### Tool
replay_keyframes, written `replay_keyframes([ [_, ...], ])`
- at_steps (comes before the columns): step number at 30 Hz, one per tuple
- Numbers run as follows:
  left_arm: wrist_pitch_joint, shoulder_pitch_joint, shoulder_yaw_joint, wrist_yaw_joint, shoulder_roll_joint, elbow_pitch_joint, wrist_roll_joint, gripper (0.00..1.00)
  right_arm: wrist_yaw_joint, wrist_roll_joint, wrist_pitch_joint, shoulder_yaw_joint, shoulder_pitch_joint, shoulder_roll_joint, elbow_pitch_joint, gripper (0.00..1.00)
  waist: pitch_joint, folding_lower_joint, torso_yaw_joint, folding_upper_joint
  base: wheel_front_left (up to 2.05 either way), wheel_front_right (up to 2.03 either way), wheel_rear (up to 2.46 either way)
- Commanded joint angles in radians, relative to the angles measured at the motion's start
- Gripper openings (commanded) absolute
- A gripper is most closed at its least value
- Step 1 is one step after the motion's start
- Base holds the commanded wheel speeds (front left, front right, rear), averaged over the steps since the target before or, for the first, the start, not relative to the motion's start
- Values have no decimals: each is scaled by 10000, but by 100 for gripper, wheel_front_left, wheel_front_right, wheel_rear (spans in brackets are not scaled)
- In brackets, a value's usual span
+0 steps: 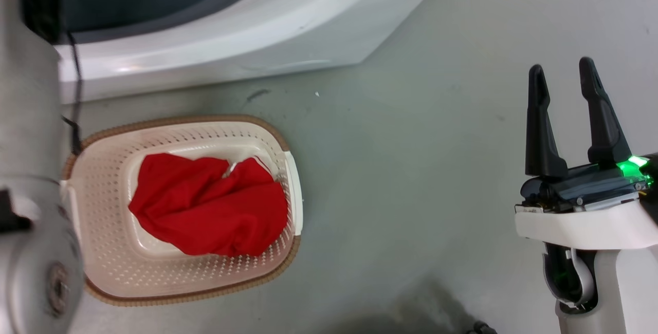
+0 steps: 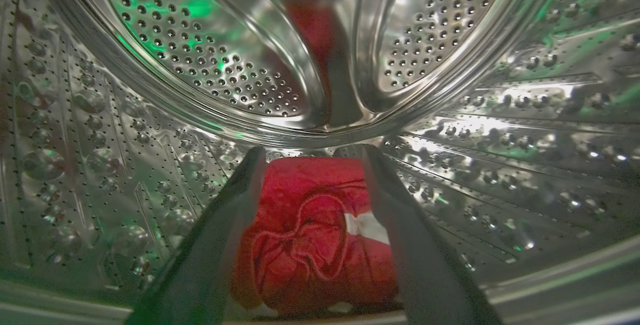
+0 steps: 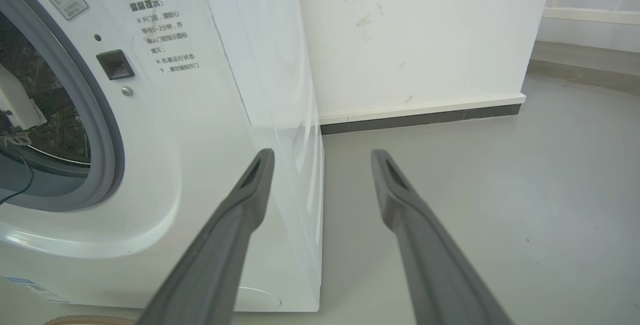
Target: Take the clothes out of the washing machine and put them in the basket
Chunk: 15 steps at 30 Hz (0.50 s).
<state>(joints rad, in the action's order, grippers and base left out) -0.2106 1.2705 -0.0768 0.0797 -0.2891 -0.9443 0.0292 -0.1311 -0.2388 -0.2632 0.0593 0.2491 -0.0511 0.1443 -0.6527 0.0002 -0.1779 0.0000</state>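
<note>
A red garment lies crumpled in the cream basket on the floor before the white washing machine. Inside the steel drum my left gripper stands open, its fingers on either side of a bunched red garment with a white patch on the drum floor. Nothing is clamped between them. My right gripper hangs open and empty over bare floor, right of the basket. In the right wrist view the right gripper points past the washing machine front corner.
My left forearm runs up the left edge of the head view into the machine's opening. A white wall with a dark skirting stands behind the machine. Grey floor stretches between basket and right arm.
</note>
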Motion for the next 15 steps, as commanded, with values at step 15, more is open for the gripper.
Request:
replay_keyframes([
  [15, 3458, 4488, 610, 207, -1354, -2673, -352, 100, 7, -507, -23, -2, 665, 15, 763, 100, -2211, -2, -835, 0, 0, 0, 0],
])
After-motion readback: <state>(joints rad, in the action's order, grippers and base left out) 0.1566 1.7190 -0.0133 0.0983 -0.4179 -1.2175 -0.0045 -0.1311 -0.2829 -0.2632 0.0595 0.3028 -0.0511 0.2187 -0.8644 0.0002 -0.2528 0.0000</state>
